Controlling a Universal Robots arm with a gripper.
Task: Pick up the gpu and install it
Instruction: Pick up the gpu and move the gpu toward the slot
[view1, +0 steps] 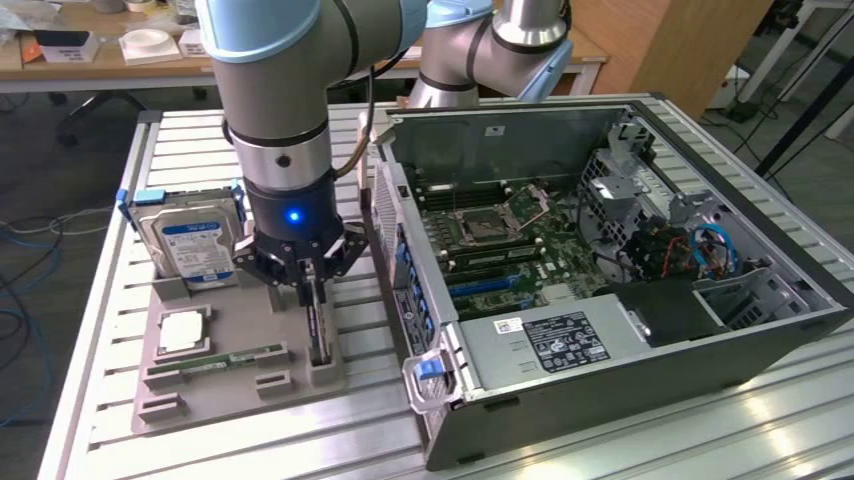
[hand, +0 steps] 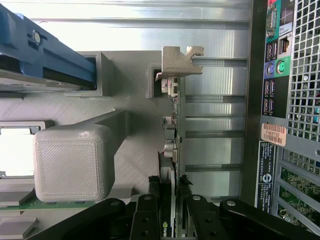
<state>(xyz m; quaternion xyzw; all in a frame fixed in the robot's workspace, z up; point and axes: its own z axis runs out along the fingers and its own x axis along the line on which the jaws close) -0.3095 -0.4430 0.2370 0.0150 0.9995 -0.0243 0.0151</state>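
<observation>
The gpu (view1: 318, 325) stands on edge in a narrow slot of the grey holder (view1: 227, 395) on the tabletop (view1: 360, 440), just beside the open computer case (view1: 747, 345). That upright pose leaves both flat faces free, so the jaws can reach it from above. The gripper (view1: 310, 285) hangs straight down over it, and in the wrist view the two black fingers (hand: 146, 215) sit on either side of the card (hand: 171, 135), pressed against its faces. The jaws look clamped on the gpu, which has not been lifted and rests in its slot. Its silver bracket (hand: 180, 60) sits at the far end, hooked over a notch in the holder (hand: 75, 165) – likely what keeps the card from sliding lengthwise.

The holder is matt grey plastic with fine layered ridges, blocky and round-cornered, with a pocket for each part. A boxy hard drive (view1: 194, 245) with a blue-and-white label stands in one, blue rails at its sides. A narrow green memory stick (view1: 220, 357) stands on its long edge in another, and a square metal-topped chip (view1: 183, 330) lies flat in its own.

The tabletop is ribbed aluminium, pale and reflective. The case lies on its side, its thin sheet-metal walls perforated at the back panel (hand: 300, 75), so the green board inside faces up – an easy approach from above.
</observation>
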